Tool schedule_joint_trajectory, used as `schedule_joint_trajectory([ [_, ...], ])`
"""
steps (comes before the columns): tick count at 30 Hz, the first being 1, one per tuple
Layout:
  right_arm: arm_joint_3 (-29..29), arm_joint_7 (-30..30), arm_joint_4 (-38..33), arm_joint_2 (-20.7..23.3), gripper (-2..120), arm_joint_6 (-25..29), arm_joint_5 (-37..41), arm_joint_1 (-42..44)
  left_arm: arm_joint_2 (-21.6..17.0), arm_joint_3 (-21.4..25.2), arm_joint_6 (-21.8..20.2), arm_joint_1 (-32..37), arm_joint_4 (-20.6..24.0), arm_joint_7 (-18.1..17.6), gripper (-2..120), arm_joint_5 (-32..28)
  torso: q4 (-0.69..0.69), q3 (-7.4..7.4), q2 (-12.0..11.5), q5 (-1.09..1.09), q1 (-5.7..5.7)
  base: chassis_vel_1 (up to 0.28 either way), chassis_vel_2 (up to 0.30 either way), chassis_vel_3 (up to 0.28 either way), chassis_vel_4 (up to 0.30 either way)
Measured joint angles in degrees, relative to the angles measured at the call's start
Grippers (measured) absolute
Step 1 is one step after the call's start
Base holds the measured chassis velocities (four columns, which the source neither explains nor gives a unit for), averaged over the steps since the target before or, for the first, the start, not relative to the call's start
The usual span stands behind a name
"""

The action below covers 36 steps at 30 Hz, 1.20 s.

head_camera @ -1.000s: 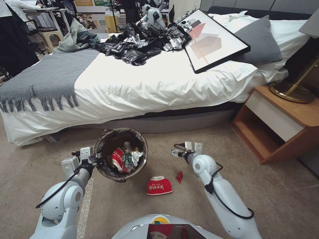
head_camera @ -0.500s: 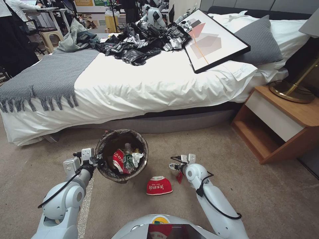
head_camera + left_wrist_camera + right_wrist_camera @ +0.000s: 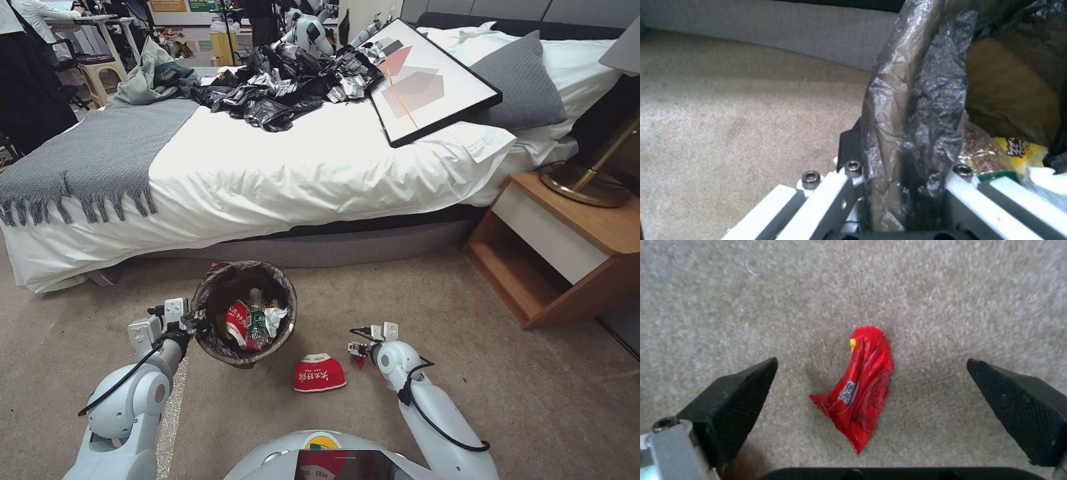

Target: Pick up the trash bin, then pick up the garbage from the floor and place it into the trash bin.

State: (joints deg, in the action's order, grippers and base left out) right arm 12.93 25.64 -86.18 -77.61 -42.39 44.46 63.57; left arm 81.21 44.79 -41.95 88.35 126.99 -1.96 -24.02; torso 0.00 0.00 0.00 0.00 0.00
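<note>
Left gripper (image 3: 902, 200) clamps the bin (image 3: 212, 333) rim. Right gripper (image 3: 871, 396) spread wide, red wrapper (image 3: 862, 390) on carpet (image 3: 951, 290) between its fingers, untouched.

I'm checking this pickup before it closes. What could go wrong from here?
1. The small red wrapper lies flat and thin on the carpet between the open right gripper; the fingers may close over it and miss.
2. The left gripper holds the trash bin by its bag-covered rim alone; it might slip or tilt.
</note>
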Motion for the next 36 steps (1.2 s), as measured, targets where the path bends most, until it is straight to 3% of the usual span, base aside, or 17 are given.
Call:
schedule_joint_trajectory([
  [9,0.8,1.0,1.8,0.7,100,0.6,-0.5,1.3,-0.2,0.2,0.2,-0.5,-0.7,0.2,0,0.0,0.00,0.00,0.0,0.00,0.00,0.000,0.000,0.000,0.000],
  [25,0.9,-2.7,10.3,-1.2,100,4.3,-3.6,0.6,-0.2,0.2,0.5,-0.7,-1.0,0.4,0,0.0,-0.04,-0.02,0.0,-0.08,-0.01,0.000,0.000,0.000,0.000],
  [29,1.0,-3.5,10.5,-1.3,100,4.7,-4.3,1.8,-0.5,0.6,0.5,-0.9,-1.2,0.5,0,0.0,0.02,-0.02,0.0,-0.03,-0.01,0.000,0.000,0.000,0.000],
  [36,0.9,-2.6,7.8,-1.0,88,3.4,-4.2,3.7,-0.5,0.4,0.5,-1.1,-1.2,0.5,0,0.0,0.01,0.00,0.0,0.04,0.00,0.000,0.000,0.000,0.000],
])
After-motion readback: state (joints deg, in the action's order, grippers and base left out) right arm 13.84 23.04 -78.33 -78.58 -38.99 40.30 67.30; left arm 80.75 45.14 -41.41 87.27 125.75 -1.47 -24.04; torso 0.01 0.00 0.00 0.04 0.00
